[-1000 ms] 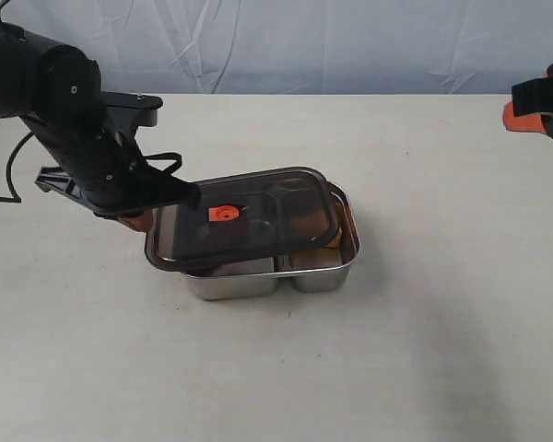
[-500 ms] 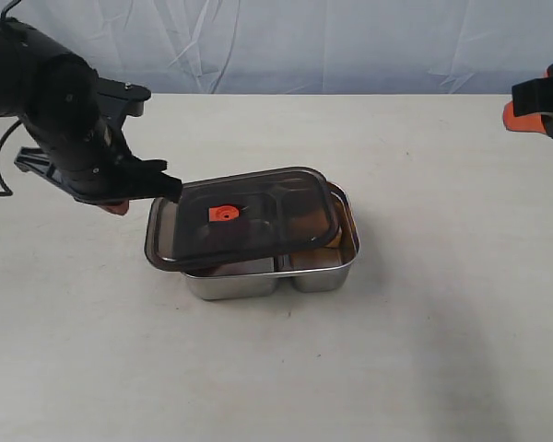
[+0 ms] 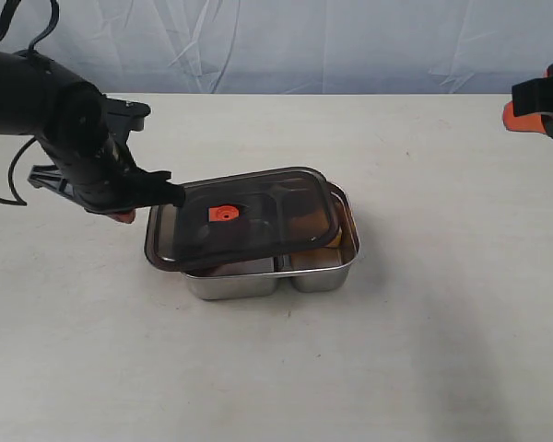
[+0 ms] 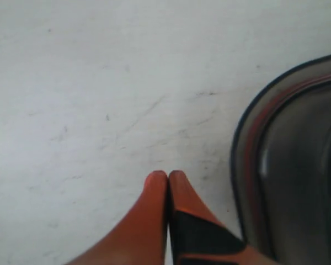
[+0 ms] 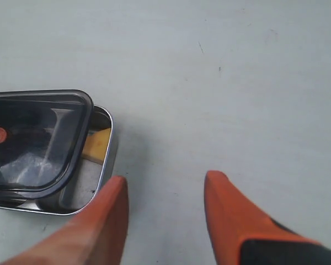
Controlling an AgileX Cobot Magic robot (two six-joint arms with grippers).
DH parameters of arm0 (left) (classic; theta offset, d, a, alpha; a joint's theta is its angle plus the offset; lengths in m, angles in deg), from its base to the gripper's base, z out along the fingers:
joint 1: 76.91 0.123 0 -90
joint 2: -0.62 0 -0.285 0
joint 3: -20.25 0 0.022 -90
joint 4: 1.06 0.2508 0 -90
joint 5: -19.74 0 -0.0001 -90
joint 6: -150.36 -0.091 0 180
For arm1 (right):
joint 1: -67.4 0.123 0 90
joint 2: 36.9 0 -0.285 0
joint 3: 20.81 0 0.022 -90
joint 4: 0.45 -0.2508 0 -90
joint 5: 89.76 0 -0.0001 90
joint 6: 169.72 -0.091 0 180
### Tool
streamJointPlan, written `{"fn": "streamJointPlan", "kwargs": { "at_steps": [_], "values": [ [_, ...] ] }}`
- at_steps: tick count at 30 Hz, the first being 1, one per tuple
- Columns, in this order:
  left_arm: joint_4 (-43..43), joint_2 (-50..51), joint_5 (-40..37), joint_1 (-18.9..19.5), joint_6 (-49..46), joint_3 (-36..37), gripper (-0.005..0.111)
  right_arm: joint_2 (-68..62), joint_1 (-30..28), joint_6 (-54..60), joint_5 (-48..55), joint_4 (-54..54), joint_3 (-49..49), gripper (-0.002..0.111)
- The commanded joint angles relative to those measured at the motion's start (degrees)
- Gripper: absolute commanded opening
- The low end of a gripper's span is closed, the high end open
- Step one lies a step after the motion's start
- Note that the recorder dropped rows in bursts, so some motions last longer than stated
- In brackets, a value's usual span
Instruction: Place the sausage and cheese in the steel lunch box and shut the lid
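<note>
The dark smoky translucent lid (image 3: 258,207) sits skewed on the shiny rectangular steel lunch box (image 3: 327,276). Pressed together beside its overhang, the left fingers (image 4: 154,190) should nudge it square; the right fingers (image 5: 226,204) are spread.

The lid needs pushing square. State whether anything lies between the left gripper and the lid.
Nothing visible does. The shut left gripper sits close beside the overhanging edge of the lid, with only bare table between them.

Dark lid (image 3: 258,221) sits askew on steel lunch box (image 3: 324,273).
</note>
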Motion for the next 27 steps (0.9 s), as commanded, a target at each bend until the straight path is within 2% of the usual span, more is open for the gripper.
{"fn": "streamJointPlan", "kwargs": {
  "at_steps": [1, 13, 27],
  "values": [
    [-5.58, 0.01, 4.43, 0.03, -3.23, -0.15, 0.000, 0.36, -0.02, -0.03, -0.59, -0.01, -0.22, 0.043],
    [-5.71, 0.01, 6.34, 0.03, -3.23, -0.15, 0.000, 0.36, -0.02, -0.03, -0.59, -0.01, -0.22, 0.043],
    [-10.68, 0.01, 6.70, 0.03, -7.33, -0.15, 0.000, 0.36, -0.02, -0.03, -0.59, -0.01, -0.22, 0.043]
  ]
}}
